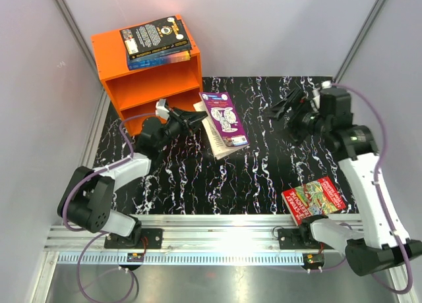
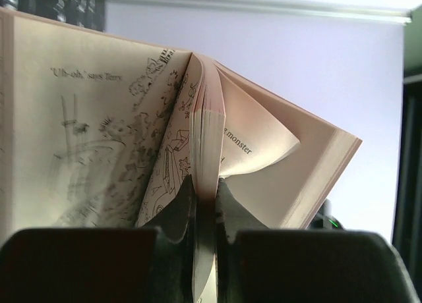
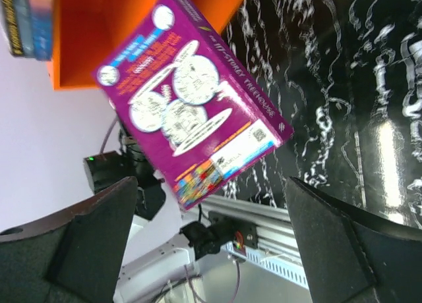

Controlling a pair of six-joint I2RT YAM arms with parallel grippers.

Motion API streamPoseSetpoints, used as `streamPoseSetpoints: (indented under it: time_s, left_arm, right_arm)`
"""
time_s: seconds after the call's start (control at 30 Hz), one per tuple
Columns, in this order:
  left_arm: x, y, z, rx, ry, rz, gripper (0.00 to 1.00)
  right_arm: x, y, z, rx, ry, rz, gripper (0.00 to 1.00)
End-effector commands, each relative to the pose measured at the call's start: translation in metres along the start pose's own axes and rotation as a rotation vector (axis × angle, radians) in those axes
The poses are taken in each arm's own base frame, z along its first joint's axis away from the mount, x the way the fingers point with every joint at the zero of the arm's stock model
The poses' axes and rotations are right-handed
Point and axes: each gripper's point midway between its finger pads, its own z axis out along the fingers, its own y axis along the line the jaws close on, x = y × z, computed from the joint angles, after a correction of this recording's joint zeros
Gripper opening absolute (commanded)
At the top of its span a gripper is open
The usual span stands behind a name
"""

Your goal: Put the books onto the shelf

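- Shelf (image 1: 109,49) stands at 11 o'clock in your top view, on the far left corner of the bench (image 1: 264,178), with its two compartments opening toward the arms.
- On the shelf's roof, not in a compartment, the black book (image 1: 155,33) lies flat on the blue book (image 1: 161,58).
- Your left claw (image 1: 194,120) reaches in from 8 o'clock and is clamped on the purple book (image 1: 224,118), which sits near the middle of the bench, a little toward 12 o'clock.
- From the left wrist you see that claw (image 2: 204,184) pinching only a thin sheaf of pages. The remaining leaves of the purple book (image 2: 99,118) fan open to either side, and one is curled over.
- The book's cover faces up and tilts. You cannot tell whether its lower edge touches the bench.
- Your right claw (image 1: 287,109) hangs at 3 o'clock of the purple book, apart from it.
- In the right wrist view the fingers (image 3: 86,237) are spread wide with nothing gripped, and the purple book (image 3: 191,105) lies beyond them.
- The red book (image 1: 314,199) lies flat on the bench at 4 o'clock, just beside the right arm's base.
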Motion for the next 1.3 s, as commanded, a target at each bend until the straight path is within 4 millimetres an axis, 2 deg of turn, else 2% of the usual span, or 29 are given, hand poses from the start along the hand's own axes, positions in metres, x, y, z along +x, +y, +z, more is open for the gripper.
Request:
streamPoseSetpoints:
  time_s: [0.0,0.03,0.07,0.2,0.37,0.53,0.67,0.77,0.9,0.97,1.03,1.07,1.1,1.13,1.17,1.2,1.23,1.27]
  left_arm:
    - [0.029,-0.076,-0.014,0.239,0.142,0.060,0.00]
    - [0.031,-0.081,-0.015,0.253,0.151,0.046,0.00]
    - [0.033,-0.088,-0.018,0.282,0.167,0.050,0.00]
    - [0.039,-0.099,-0.025,0.337,0.196,0.026,0.00]
    - [0.037,-0.101,-0.029,0.385,0.191,-0.042,0.00]
    - [0.037,-0.096,-0.024,0.384,0.170,-0.056,0.00]
    - [0.037,-0.102,-0.013,0.406,0.178,-0.071,0.00]
    - [0.038,-0.101,-0.004,0.411,0.172,-0.084,0.00]
    - [0.042,-0.099,0.007,0.410,0.180,-0.098,0.00]
    - [0.040,-0.099,0.010,0.411,0.173,-0.102,0.00]
    - [0.040,-0.101,0.011,0.415,0.172,-0.103,0.00]
    - [0.041,-0.105,0.009,0.425,0.171,-0.101,0.00]
    - [0.041,-0.105,0.009,0.424,0.173,-0.100,0.00]
    - [0.042,-0.104,0.008,0.423,0.174,-0.099,0.01]
    - [0.042,-0.105,0.006,0.424,0.178,-0.094,0.05]
    - [0.044,-0.108,0.003,0.424,0.187,-0.087,0.12]
    - [0.046,-0.106,0.000,0.416,0.190,-0.069,0.32]
    - [0.046,-0.098,-0.001,0.375,0.199,-0.064,0.43]
  right_arm:
    - [0.024,-0.007,0.040,-0.131,0.139,0.007,1.00]
    - [0.023,0.006,0.044,-0.223,0.151,0.003,1.00]
    - [0.028,0.002,0.054,-0.232,0.182,0.058,1.00]
    - [0.020,0.020,0.058,-0.318,0.174,0.058,1.00]
    - [0.020,0.029,0.063,-0.356,0.207,0.065,1.00]
    - [0.018,0.046,0.052,-0.475,0.190,0.112,1.00]
    - [0.027,0.046,0.051,-0.498,0.223,0.145,1.00]
    - [0.038,0.054,0.049,-0.531,0.248,0.124,1.00]
    - [0.063,0.064,0.049,-0.560,0.314,0.090,1.00]
    - [0.077,0.063,0.051,-0.547,0.341,0.068,0.87]
    - [0.085,0.055,0.055,-0.507,0.358,0.068,0.60]
    - [0.087,0.052,0.055,-0.497,0.355,0.051,0.33]
    - [0.087,0.049,0.056,-0.484,0.350,0.051,0.21]
    - [0.087,0.046,0.056,-0.471,0.343,0.049,0.12]
    - [0.086,0.048,0.053,-0.472,0.334,0.040,0.04]
    - [0.085,0.049,0.052,-0.466,0.331,0.034,0.04]
    - [0.086,0.045,0.053,-0.445,0.338,0.016,0.04]
    - [0.082,0.053,0.048,-0.455,0.330,-0.004,0.04]
